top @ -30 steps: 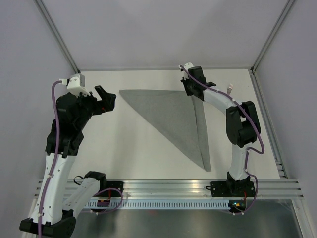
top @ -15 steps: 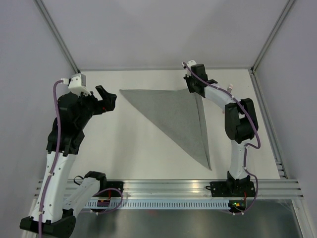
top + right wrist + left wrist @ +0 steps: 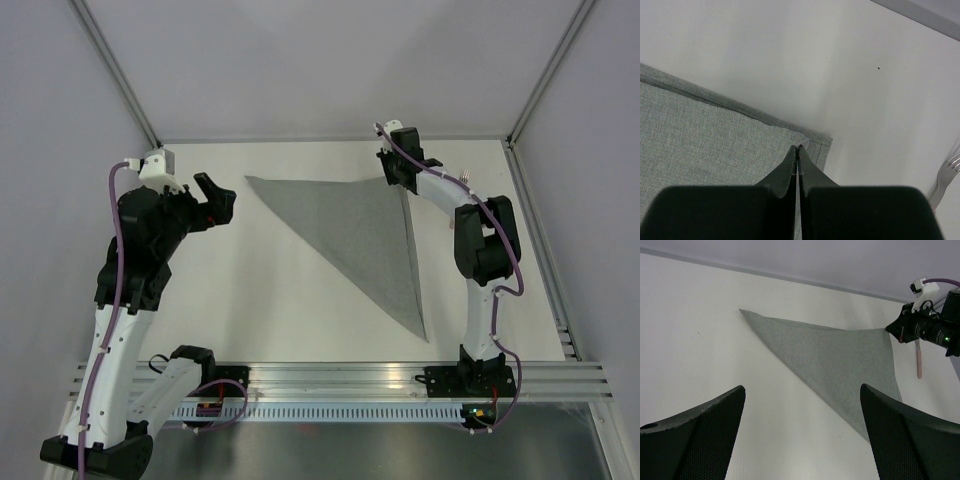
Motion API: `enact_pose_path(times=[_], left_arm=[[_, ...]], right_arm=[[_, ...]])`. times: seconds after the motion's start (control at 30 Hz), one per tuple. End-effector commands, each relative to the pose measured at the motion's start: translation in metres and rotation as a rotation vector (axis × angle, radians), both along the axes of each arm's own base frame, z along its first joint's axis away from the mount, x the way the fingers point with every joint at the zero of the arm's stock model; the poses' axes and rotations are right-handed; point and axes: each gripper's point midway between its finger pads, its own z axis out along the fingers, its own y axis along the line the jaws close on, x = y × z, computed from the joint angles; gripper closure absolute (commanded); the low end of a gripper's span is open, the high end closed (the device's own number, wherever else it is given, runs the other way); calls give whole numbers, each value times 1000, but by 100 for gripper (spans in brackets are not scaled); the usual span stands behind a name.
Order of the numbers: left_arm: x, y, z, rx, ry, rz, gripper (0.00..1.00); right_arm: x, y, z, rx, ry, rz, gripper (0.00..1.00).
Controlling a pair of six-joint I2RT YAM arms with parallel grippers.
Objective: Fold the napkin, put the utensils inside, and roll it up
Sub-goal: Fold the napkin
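Observation:
The grey napkin [image 3: 360,235] lies folded into a triangle on the white table, one point toward the near edge. My right gripper [image 3: 393,180] is at its far right corner. In the right wrist view the gripper [image 3: 798,147] is shut on the top layer's corner of the napkin [image 3: 705,135], just short of the lower layer's corner. A fork [image 3: 942,177] lies to the right of it, also small in the top view [image 3: 466,179]. My left gripper [image 3: 218,200] hovers open left of the cloth, with nothing between its fingers [image 3: 802,387]. The napkin [image 3: 840,360] lies ahead of it.
Grey enclosure walls and metal frame posts [image 3: 125,85] ring the table. An aluminium rail [image 3: 340,385] carrying the arm bases runs along the near edge. Bare white table [image 3: 260,290] lies between the left arm and the napkin.
My right gripper has moved toward the far right with the napkin's corner, drawing the top layer flatter over the lower one. The left arm has stayed put.

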Motion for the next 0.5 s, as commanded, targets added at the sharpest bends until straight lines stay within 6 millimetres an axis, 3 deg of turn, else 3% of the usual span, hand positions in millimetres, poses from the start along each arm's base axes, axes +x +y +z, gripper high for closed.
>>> enact_pose_path(times=[0.0,0.47], left_arm=[[3,-1,5,39,-33,-22,0],[4,-2,2,40,-26,-24,0]], right_arm=[[11,-11,16,-2,-51,-34,100],[15,-24,19,11,-58,-61,99]])
